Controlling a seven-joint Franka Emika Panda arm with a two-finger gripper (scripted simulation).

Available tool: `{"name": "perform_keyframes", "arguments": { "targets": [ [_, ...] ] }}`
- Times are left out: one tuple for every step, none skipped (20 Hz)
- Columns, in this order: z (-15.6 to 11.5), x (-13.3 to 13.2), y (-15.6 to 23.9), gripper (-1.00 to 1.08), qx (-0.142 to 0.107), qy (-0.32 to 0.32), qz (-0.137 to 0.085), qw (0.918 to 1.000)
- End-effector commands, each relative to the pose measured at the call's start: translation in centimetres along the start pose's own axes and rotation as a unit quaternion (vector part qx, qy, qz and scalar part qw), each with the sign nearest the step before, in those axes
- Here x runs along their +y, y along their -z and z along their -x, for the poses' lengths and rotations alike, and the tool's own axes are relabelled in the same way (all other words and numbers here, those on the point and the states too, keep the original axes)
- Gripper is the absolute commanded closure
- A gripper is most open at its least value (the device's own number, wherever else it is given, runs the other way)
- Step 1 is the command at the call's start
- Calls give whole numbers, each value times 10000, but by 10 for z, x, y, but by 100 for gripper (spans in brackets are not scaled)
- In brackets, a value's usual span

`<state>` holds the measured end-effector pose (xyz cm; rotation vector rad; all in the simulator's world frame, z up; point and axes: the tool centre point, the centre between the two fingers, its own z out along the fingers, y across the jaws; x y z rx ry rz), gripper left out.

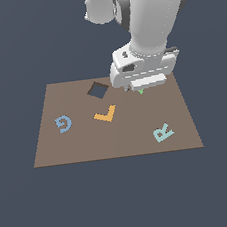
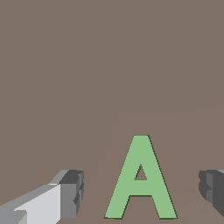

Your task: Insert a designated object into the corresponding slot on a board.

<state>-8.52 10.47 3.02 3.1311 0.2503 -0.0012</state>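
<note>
The green letter "A" piece [image 2: 141,183] lies flat on the brown board [image 2: 109,65]. In the wrist view it sits between my two fingers, the pale one [image 2: 70,192] on one side and the dark one [image 2: 213,190] on the other, with a gap on each side. My gripper [image 2: 142,192] is open and touches nothing. In the exterior view the gripper [image 1: 138,88] hangs low over the board [image 1: 79,145] near its far edge, and only a green sliver of the piece [image 1: 141,91] peeks out beneath it. The slot is in view.
On the board lie a blue "G" [image 1: 63,123], an orange "L" [image 1: 106,114] and a pale teal "R" [image 1: 162,132]. A dark diamond-shaped hole [image 1: 98,90] sits just to the exterior view's left of the gripper. Dark floor surrounds the board.
</note>
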Motion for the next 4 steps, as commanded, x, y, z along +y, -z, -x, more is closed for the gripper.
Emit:
{"name": "perform_keyframes", "arguments": {
  "targets": [
    [0, 0, 0, -92, 1, 0, 0, 10000],
    [0, 0, 0, -92, 1, 0, 0, 10000],
    [0, 0, 0, -92, 1, 0, 0, 10000],
    [0, 0, 0, -92, 1, 0, 0, 10000]
  ]
}}
